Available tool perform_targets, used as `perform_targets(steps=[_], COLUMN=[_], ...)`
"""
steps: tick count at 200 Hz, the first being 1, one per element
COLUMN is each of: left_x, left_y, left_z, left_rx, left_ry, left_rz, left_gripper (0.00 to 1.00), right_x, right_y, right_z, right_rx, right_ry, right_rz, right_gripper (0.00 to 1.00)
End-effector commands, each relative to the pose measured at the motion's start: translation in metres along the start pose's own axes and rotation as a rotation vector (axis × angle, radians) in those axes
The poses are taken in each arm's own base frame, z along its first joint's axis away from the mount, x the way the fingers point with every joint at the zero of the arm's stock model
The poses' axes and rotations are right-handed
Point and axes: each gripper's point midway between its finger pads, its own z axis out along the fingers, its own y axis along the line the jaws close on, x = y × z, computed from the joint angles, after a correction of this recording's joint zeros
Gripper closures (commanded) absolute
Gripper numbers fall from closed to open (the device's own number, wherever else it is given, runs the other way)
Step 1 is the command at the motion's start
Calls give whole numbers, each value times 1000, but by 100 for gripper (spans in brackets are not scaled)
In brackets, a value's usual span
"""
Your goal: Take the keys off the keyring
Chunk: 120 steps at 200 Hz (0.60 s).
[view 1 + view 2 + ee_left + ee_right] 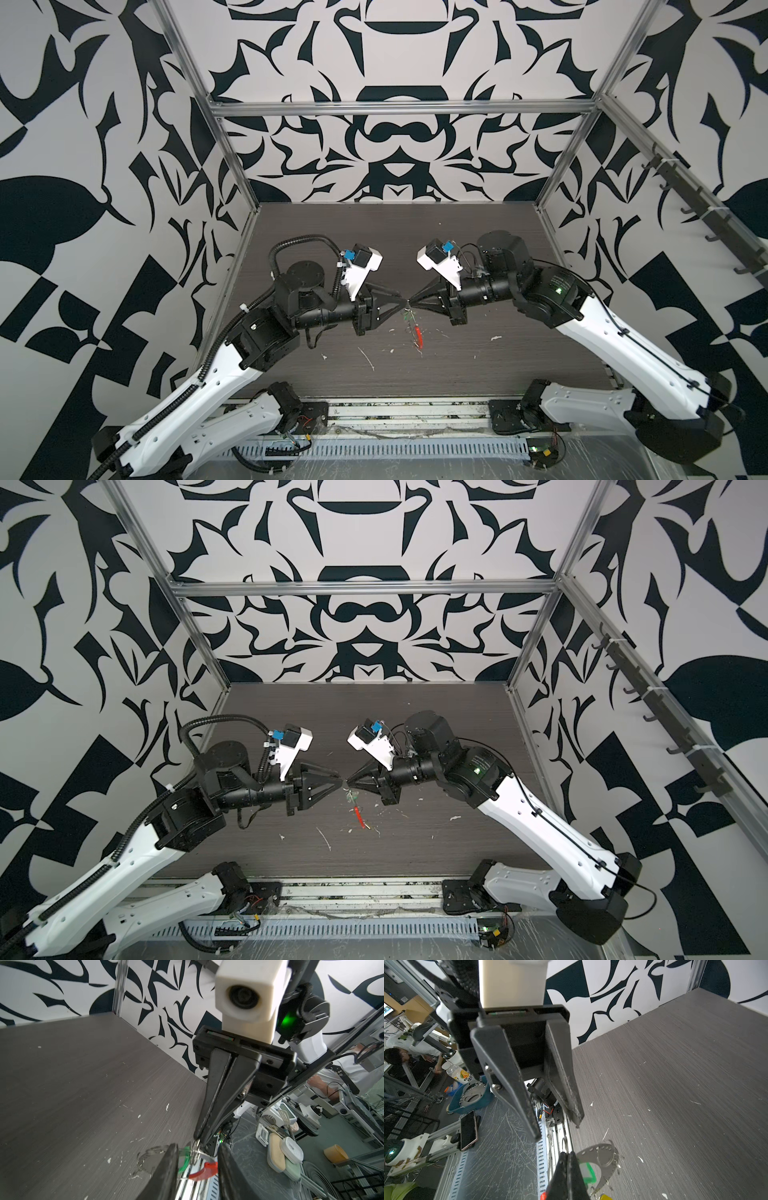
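Overhead, in both top views, the left tool (402, 302) and the right tool (411, 302) meet tip to tip above the dark grey wood-grain worktop (374, 232), near its middle. Below that meeting point hangs the large thin grey metal keyring (418, 335) with its red plastic sleeve (359, 817). A green plastic tag (409, 318) sits just under the tips. Whether the keyring's lower end touches the worktop I cannot tell.

In the left wrist view the left tool's black fingers (168, 1167) stand apart, open and gripping nothing. The right tool (197, 1141) is closed on the keyring's wire.

In the right wrist view the right tool's fingers (572, 1167) press together over that wire. Beside them are a silver crescent-shaped metal plate (602, 1157) with a row of holes and a yellow plastic tag (604, 1196). Off the worktop, a clear bottle (459, 1074) bears an orange-fruit label, its print too small to read.
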Motion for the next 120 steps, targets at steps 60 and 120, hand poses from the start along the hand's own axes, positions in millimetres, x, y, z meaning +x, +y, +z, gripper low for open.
perform_targets(steps=[60,120], left_x=[20,21], left_y=[-1,-3], left_z=[4,5], left_rx=[4,13], left_ry=[155,190], left_rz=[-27,-26], left_gripper=[72,76], right_x=[-8,-6], right_y=[16,13], right_z=[-8,-5], right_rx=[-44,-44], right_ry=[1,20], right_rz=[-75,-73], right_gripper=[100,100])
